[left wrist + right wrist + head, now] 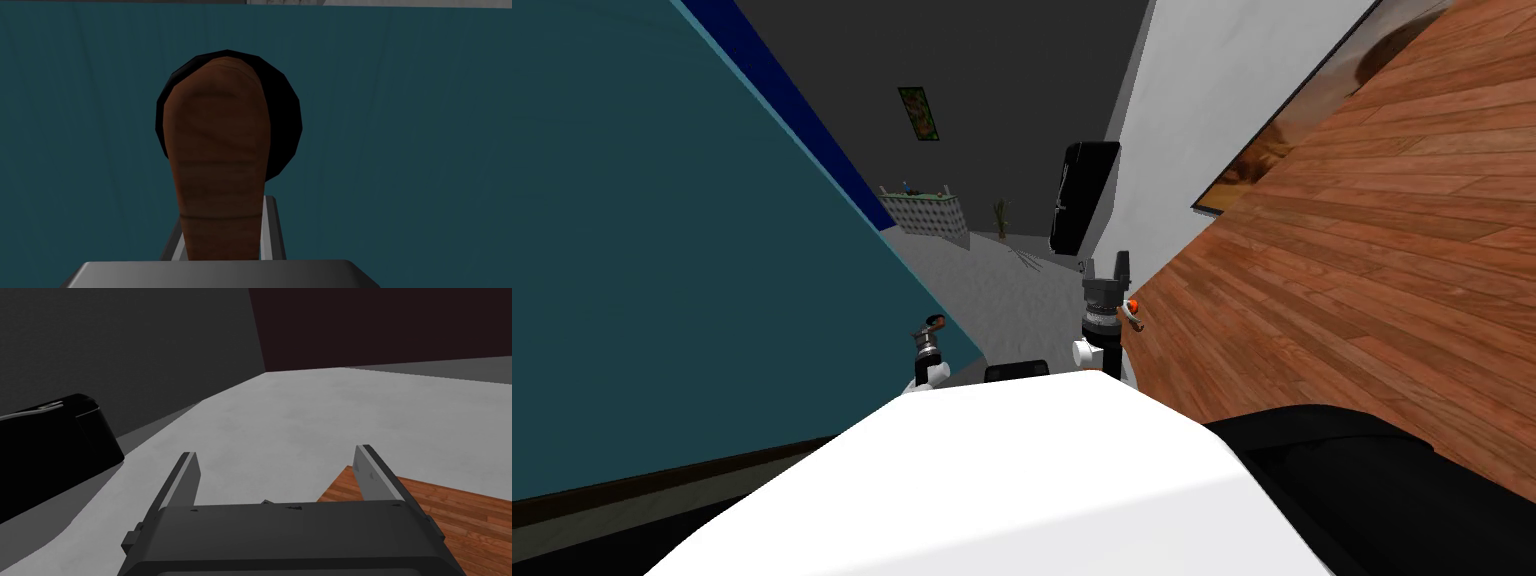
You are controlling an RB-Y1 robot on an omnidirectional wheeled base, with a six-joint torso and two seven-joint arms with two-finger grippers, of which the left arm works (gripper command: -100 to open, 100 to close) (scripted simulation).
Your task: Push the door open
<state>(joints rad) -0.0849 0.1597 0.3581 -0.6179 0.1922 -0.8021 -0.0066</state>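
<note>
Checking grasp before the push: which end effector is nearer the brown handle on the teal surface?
Left. The left end effector is shut on the brown handle; the right end effector is open, off beside the wooden panel, clear of the handle.

Teal door [692,280], brown lever handle [217,150] on black rosette [287,120]

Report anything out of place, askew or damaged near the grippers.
Nothing stands out. The left gripper is shut on the brown lever handle of the teal door, which looks intact. The right gripper hangs open beside the reddish wood-plank panel. The shared slant is the camera's.
</note>
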